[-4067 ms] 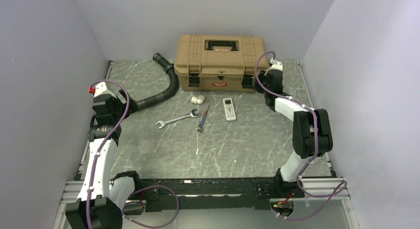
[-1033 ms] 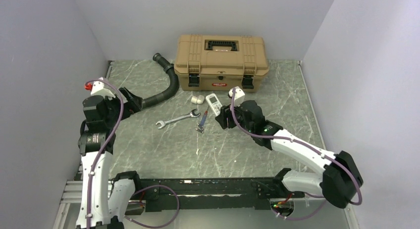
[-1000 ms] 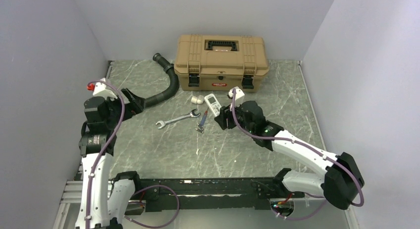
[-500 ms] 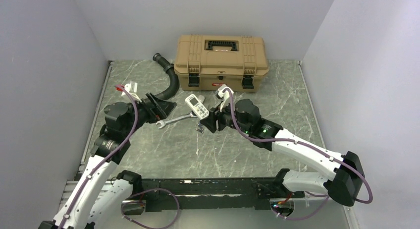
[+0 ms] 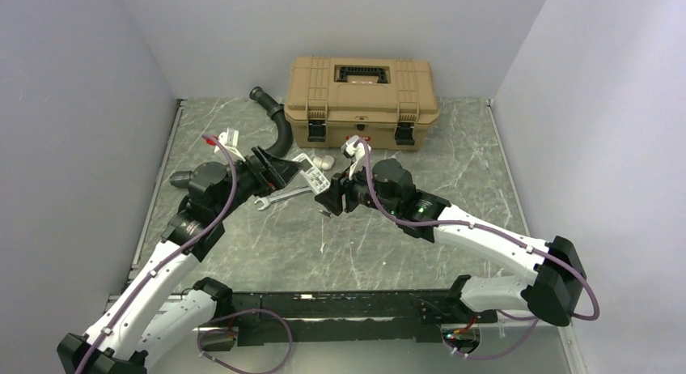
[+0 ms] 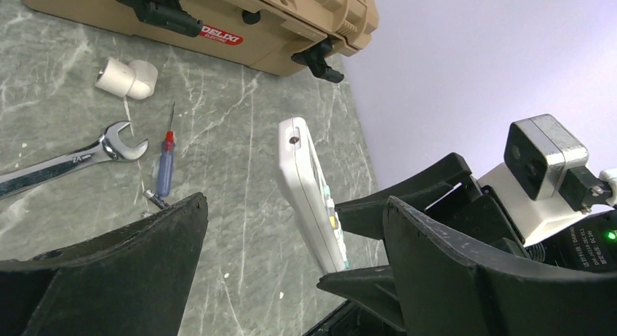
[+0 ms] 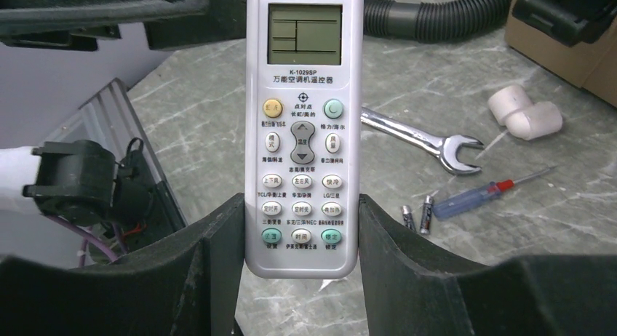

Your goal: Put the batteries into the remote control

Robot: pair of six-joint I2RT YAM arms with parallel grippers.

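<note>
My right gripper (image 7: 300,206) is shut on the lower end of the white remote control (image 7: 303,125), holding it off the table with the display and buttons facing the right wrist camera. From above, the remote control (image 5: 314,176) sticks out to the upper left of the right gripper (image 5: 329,194). The left gripper (image 5: 285,172) is open right beside it. In the left wrist view the remote control (image 6: 308,190) stands edge-on between the spread fingers of the left gripper (image 6: 295,209), touching neither. Two small batteries (image 7: 417,211) lie on the table next to the screwdriver.
A tan toolbox (image 5: 362,91) stands shut at the back, with a black ribbed hose (image 5: 278,136) curving to its left. A wrench (image 7: 426,140), a red and blue screwdriver (image 7: 486,191) and a white pipe elbow (image 7: 525,115) lie on the marble table (image 5: 404,261).
The right gripper has carried the remote left and upward, away from the table. The left arm has swung right and forward until its open fingers reach the remote.
</note>
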